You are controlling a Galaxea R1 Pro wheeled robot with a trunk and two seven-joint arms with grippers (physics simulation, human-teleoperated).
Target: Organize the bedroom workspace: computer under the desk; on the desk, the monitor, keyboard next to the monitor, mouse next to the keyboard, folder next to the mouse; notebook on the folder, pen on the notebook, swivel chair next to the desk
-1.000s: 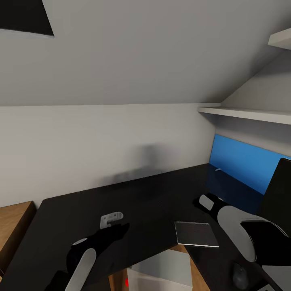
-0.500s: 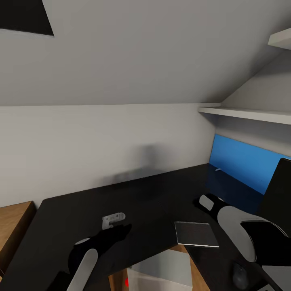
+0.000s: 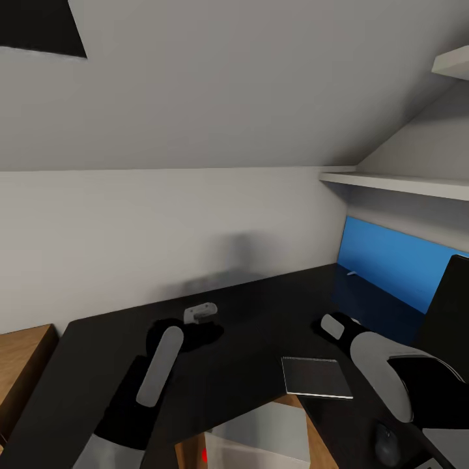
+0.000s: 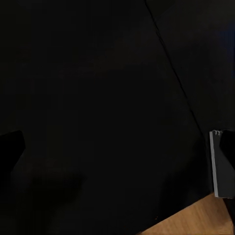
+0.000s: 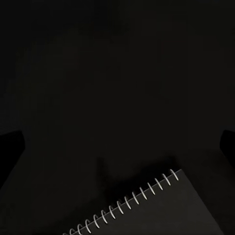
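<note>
The notebook (image 3: pixel 316 377) is lying flat at the desk's (image 3: pixel 260 312) front edge, by the desk's inner corner. The left gripper (image 3: pixel 200 313) is hovering empty over mid-desk, jaws spread; the right gripper (image 3: pixel 331 325) is hanging beyond the notebook, its opening unclear. The monitor (image 3: pixel 449 312) is standing at the right edge.

You only get the monitor (image 3: pixel 451 306) as a black sliver, cut by the head view's right edge. The computer (image 3: pixel 260 440) runs off the bottom edge, and the notebook (image 5: pixel 161 210) is clipped in the right wrist view.
</note>
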